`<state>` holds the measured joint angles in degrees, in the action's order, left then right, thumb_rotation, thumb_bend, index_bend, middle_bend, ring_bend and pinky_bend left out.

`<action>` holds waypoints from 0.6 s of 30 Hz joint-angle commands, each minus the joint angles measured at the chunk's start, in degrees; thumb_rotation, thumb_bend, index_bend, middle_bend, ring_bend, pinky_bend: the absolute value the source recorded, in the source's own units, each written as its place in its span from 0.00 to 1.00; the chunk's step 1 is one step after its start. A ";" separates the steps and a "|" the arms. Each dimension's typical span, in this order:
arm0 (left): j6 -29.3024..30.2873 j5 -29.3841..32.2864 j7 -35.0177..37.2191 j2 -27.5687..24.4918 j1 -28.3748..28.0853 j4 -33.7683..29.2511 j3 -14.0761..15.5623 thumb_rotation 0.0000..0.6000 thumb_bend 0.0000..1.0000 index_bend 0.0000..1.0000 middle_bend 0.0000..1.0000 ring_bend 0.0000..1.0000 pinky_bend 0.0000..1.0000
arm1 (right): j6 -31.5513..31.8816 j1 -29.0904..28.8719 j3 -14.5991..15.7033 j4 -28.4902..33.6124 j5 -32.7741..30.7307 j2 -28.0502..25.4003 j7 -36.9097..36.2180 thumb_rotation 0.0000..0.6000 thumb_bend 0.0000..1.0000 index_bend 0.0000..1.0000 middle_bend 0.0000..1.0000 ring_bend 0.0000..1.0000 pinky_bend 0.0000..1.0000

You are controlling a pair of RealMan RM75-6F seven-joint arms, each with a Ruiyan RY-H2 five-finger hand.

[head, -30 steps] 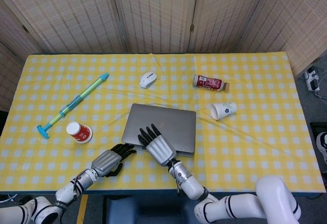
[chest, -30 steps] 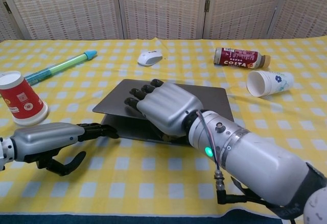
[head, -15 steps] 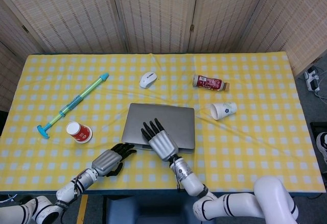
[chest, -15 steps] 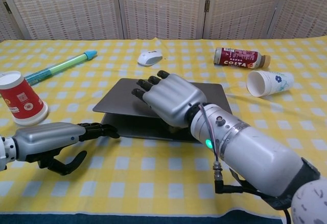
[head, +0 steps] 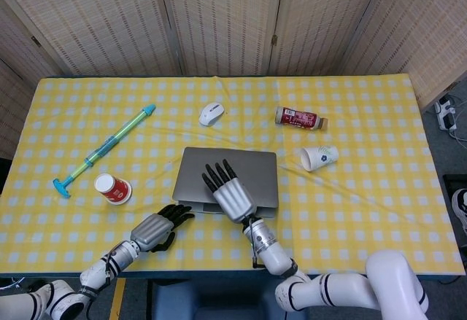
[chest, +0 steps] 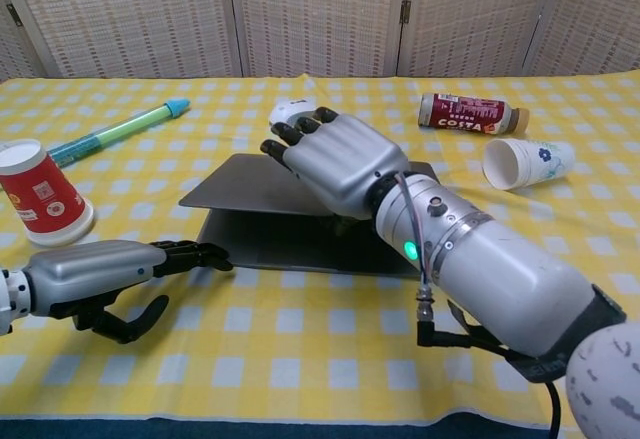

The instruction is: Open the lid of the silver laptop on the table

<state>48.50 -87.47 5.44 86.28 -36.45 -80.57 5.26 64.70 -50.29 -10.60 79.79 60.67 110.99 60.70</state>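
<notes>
The silver laptop lies near the table's front edge, its lid raised a little off the base at the front. My right hand grips the lid's front edge, fingers spread on top; the thumb is hidden beneath. My left hand lies low on the cloth at the laptop's front left corner, holding nothing, its fingertips close to the base's edge.
A white mouse sits just behind the laptop. To the right lie a brown drink bottle and a tipped white paper cup. On the left are a red cup and a blue-green tube toy.
My right hand has risen and moved back with the lid's front edge, so the laptop went from nearly closed to partly open. The left hand has stayed put.
</notes>
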 commanded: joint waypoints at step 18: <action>0.54 0.01 -0.26 -0.23 0.29 -0.02 0.41 1.00 0.84 0.06 0.07 0.00 0.00 | 1.22 -2.64 -9.82 6.87 -5.03 -9.66 0.44 1.00 0.44 0.00 0.00 0.00 0.00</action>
<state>49.04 -87.46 5.19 86.06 -36.16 -80.58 5.66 66.18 -52.42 -19.71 86.59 56.49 101.87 61.08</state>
